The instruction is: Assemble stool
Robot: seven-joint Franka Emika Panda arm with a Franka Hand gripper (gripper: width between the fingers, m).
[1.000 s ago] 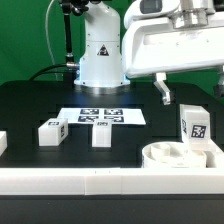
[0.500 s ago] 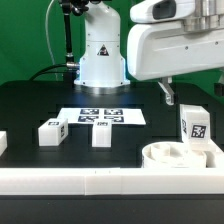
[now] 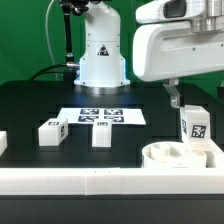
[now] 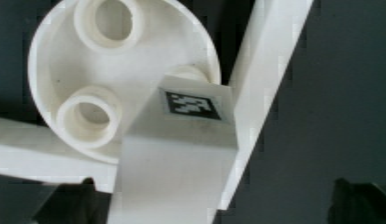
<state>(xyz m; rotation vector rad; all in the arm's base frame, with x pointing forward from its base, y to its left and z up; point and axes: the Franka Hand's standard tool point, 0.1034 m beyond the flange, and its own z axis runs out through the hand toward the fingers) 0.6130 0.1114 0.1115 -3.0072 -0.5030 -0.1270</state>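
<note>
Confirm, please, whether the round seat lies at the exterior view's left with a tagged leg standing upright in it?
Not the left: the exterior view shows the round seat at its right, with the tagged leg standing upright in it.

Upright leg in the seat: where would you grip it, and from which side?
Take the leg by its upper half, coming straight down from above. It stands upright with its top free, while the seat and rail crowd its base, so a side approach looks blocked.
</note>
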